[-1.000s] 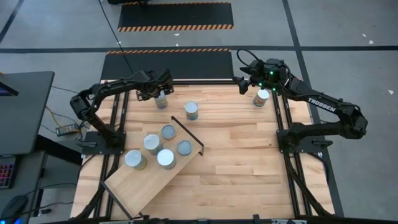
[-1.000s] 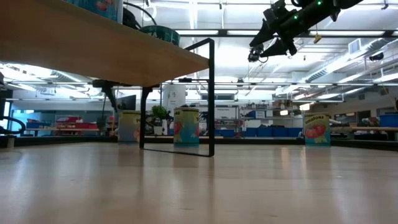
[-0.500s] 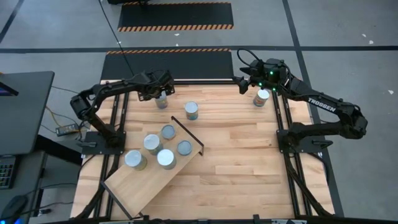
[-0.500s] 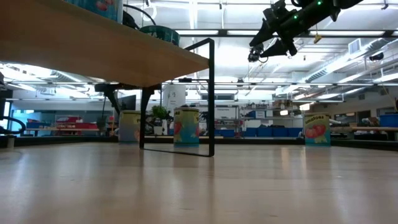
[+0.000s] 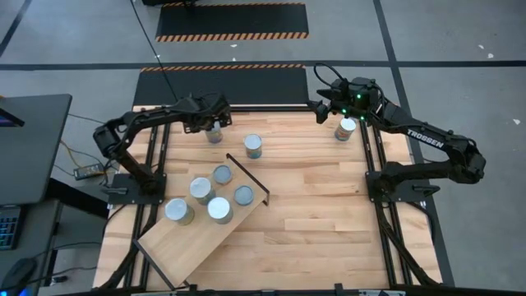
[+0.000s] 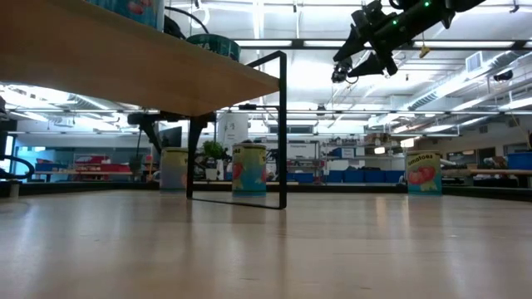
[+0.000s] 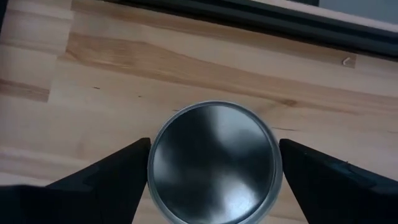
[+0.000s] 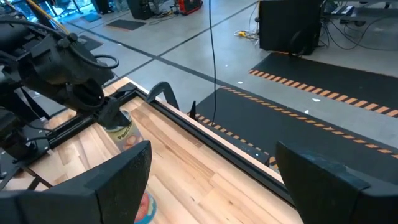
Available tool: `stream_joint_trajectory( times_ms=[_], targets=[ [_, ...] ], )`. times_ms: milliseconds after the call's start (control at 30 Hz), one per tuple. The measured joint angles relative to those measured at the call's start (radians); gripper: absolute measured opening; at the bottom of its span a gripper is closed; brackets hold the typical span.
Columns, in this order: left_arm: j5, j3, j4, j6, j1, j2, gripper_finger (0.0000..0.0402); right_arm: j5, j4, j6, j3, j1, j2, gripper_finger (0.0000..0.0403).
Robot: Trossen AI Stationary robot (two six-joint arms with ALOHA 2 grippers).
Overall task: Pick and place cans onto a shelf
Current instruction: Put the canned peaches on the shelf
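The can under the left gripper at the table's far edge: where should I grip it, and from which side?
Grip the can across its round side wall just below the silver top, coming straight down from above. It stands upright on the table, and the left gripper is open with a finger on either side of it. The nearest other can stands well apart, so nothing seems to crowd the fingers.

Right arm: white lettering is reading "TROSSEN" along the forearm.
Can labels: printed words are showing in the low view, too small to read.
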Motion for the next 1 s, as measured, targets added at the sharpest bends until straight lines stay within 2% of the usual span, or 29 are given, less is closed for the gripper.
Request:
stream_joint_trajectory(
  times_ms=[267,467,633,700,767,867,1000],
  targets=[
    [0.012,0.000,0.016,-0.007,-0.018,0.066,0.0357,-0.001,0.000,0.000,0.000,0.000,0.000,0.0348],
    [0.013,0.000,0.016,-0.002,-0.023,0.072,0.0354,-0.002,0.000,0.000,0.000,0.000,0.000,0.0348],
    [0.013,0.000,0.017,0.053,-0.012,0.072,0.0326,-0.007,0.000,-0.021,0.000,0.001,0.000,0.0348],
    [0.051,0.012,0.003,0.070,-0.005,0.072,0.0313,-0.029,-0.001,-0.034,0.000,0.001,0.000,0.0348],
    [0.128,0.036,-0.016,0.106,0.004,0.063,0.0311,-0.054,-0.005,-0.043,0.000,0.007,0.000,0.0348],
    [0.156,0.104,-0.089,0.148,-0.011,0.033,0.0311,-0.068,-0.026,-0.054,0.000,0.029,0.000,0.0348],
    [0.163,0.265,-0.268,0.219,-0.043,-0.018,0.0320,-0.069,-0.053,-0.108,0.000,0.068,0.000,0.0348]
  ],
)
